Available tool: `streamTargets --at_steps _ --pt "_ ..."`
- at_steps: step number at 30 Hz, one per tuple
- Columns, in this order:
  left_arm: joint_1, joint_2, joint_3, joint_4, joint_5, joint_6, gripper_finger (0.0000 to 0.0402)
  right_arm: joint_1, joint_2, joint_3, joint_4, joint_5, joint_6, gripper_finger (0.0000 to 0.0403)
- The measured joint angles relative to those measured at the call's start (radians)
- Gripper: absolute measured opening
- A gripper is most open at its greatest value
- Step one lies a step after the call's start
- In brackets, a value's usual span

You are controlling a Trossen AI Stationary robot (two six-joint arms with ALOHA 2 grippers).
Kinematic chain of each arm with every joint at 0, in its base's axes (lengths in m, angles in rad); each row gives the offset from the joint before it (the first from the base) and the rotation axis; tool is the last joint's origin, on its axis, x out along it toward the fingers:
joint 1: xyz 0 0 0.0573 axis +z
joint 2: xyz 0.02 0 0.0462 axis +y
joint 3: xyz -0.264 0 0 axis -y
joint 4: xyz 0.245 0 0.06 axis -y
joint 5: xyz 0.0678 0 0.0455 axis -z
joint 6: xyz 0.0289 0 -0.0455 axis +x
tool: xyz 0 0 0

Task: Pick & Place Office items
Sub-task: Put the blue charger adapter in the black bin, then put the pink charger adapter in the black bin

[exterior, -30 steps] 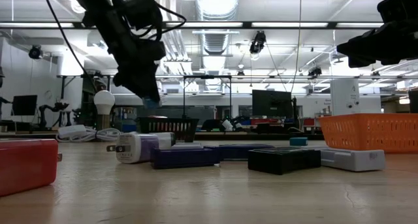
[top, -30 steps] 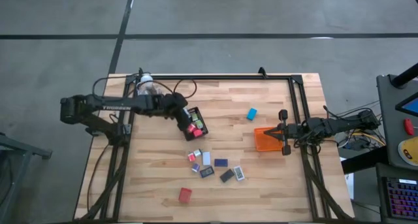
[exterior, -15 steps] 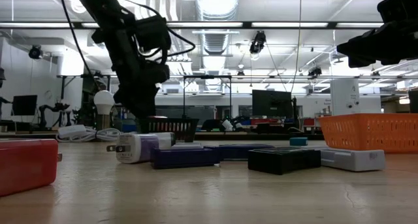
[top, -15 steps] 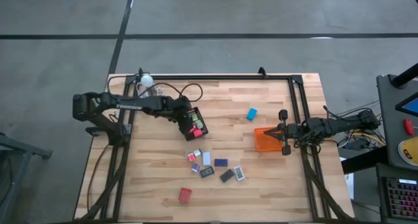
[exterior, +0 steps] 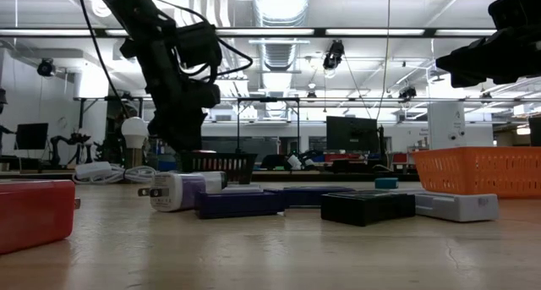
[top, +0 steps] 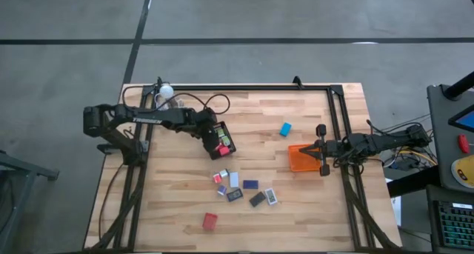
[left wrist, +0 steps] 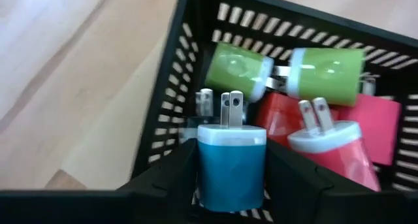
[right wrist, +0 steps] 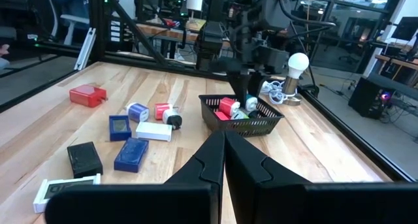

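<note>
Holding a blue charger [left wrist: 231, 164], your left gripper [left wrist: 230, 175] has lowered it into the black mesh tray [left wrist: 171, 100]; release it there, while the right gripper [right wrist: 224, 160] waits closed, well away.

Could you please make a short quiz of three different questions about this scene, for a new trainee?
1. True or false: the left gripper holds a blue charger in the black mesh tray.
2. Which chargers already lie in that tray? A) green and red B) only white C) none
3. Fill in: the right gripper waits, shut, above the ____ tray.

Key: 1 true; 2 A, green chargers and red ones; 3 orange.
</note>
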Motion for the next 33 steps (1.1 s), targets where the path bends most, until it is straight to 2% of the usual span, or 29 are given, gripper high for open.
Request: streamTargets --at_steps 4,10,14,27,29,33 --pt "0.001 0.0 0.0 0.0 0.008 0.003 0.0182 0.0 0.0 0.0 0.0 0.0 0.0 0.0008" --pt "0.002 -0.001 0.0 0.0 0.017 0.003 0.0238 0.0 0.0 0.0 0.0 0.0 0.0 0.0009" --pt "0.002 -0.001 0.0 -0.002 0.017 0.003 0.026 0.0 0.0 0.0 0.0 0.0 0.0 0.0008" --pt "0.002 -0.101 0.043 -0.062 0.021 0.016 0.0262 0.0 0.0 0.0 0.0 0.0 0.0 0.0009" --pt "0.001 -0.128 0.058 -0.06 0.015 -0.022 0.0262 0.0 0.0 0.0 0.0 0.0 0.0 0.0009" --pt "-0.003 -0.165 0.073 -0.07 -0.015 -0.204 0.0262 0.0 0.001 0.0 0.0 0.0 0.0 0.0009"
